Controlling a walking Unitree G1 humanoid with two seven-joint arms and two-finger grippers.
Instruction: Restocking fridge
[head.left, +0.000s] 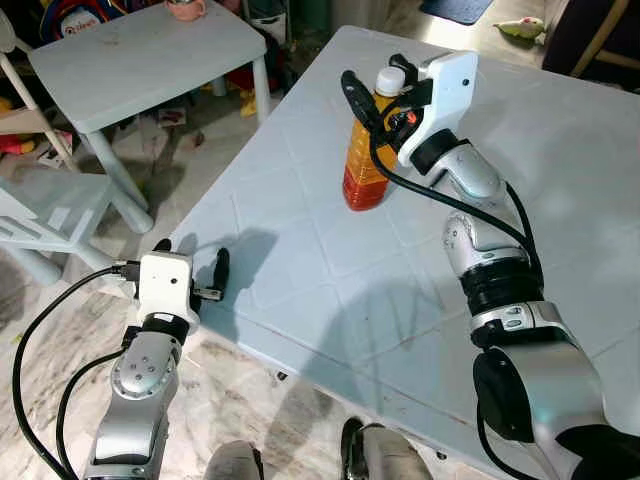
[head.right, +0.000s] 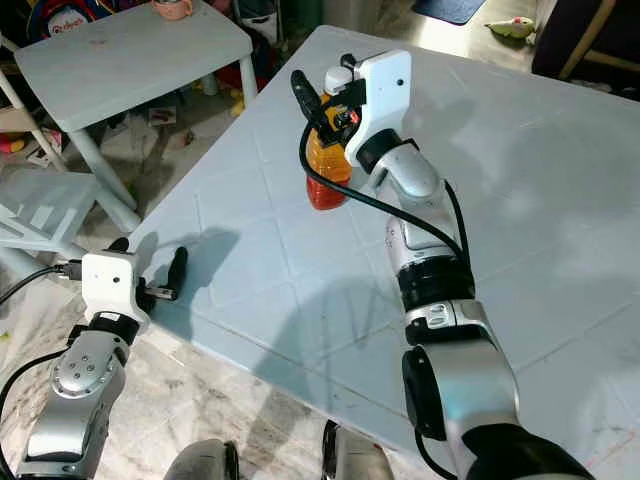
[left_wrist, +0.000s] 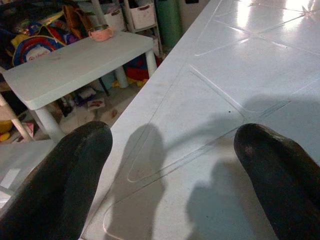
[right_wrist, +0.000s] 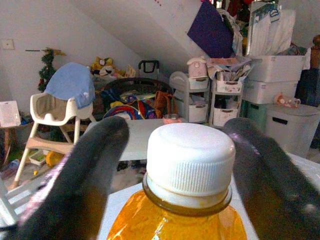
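1. Bottle (head.left: 368, 150) of orange drink (white cap on) stands upright on the pale table (head.left: 330, 280).
2. Right gripper (right_wrist: 175, 165) straddles its neck, fingers apart, not clamped.
3. Left gripper (head.left: 190, 262) open at the table's edge, holding nothing.

A small pale children's table (head.left: 150, 55) stands on the marble floor (head.left: 240, 400) beside the large white table (head.left: 330, 290), with a pink cup (left_wrist: 101, 33) near its far edge. A high chair (right_wrist: 55, 117) draped with a blue cloth (right_wrist: 71, 83) stands by the wall, near stacked white storage bins (right_wrist: 277, 82) and a drawer cart (right_wrist: 191, 95). A green plush toy (head.left: 520, 27) lies on the floor beyond the large table.
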